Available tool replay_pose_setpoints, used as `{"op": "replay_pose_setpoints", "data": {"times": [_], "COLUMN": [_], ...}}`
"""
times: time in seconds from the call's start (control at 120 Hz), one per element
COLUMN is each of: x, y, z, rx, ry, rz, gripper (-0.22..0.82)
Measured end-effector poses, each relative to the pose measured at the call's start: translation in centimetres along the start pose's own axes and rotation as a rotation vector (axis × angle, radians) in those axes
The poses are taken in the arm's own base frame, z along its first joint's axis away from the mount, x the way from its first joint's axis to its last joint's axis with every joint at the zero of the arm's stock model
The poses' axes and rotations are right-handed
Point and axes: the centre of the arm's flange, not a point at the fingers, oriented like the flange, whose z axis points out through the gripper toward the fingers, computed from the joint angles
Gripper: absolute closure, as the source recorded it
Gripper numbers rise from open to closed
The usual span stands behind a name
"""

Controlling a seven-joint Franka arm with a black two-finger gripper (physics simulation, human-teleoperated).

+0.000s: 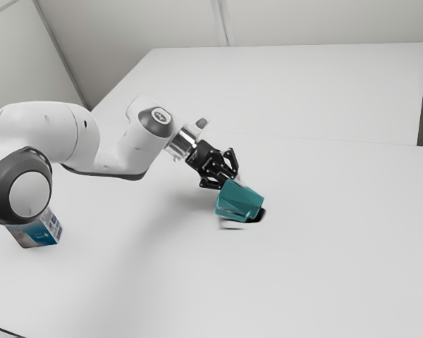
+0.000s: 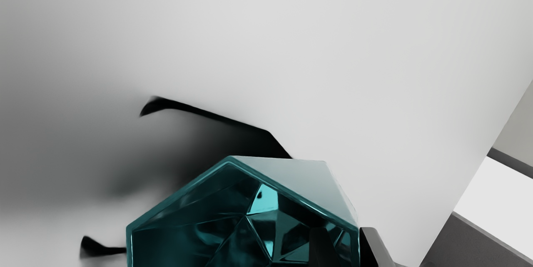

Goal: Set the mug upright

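Note:
The teal faceted mug is tilted, with a dark shadow beneath it and at its side toward the exterior view's right. My gripper reaches down to its upper edge from the exterior view's upper left. Looking from the hand, the mug turns its open mouth and faceted inside toward the camera. The gripper is shut on the mug's wall, one finger inside the rim and the other against the outside. The mug's far end is hidden from the hand's camera.
A blue and white box stands near the arm's base at the exterior view's left. The white table extends around the mug, and a raised white panel lies behind. The table's edge crosses one side of the wrist view.

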Motion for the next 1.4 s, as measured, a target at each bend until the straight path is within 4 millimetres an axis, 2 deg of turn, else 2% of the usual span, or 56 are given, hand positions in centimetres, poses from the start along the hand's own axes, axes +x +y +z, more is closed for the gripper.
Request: {"op": "replay_pose_setpoints", "data": {"times": [0.183,0.467,0.742,0.867,1.067,1.4], "x": [-0.3,-1.9,-5.1,-6.4,-9.3,-11.9], "y": [1.4,4.2,7.4,7.2,5.0,2.2], "z": [-0.5,-1.5,-6.3,-7.7,-8.7,-8.3], "rx": [0.029,0.134,0.374,0.527,0.721,0.800], "ry": [0.011,0.049,0.151,0.186,0.226,0.250], "rz": [0.035,0.134,0.310,0.376,0.431,0.423], "gripper": [0.76,0.77,0.77,0.77,0.77,0.77]}}
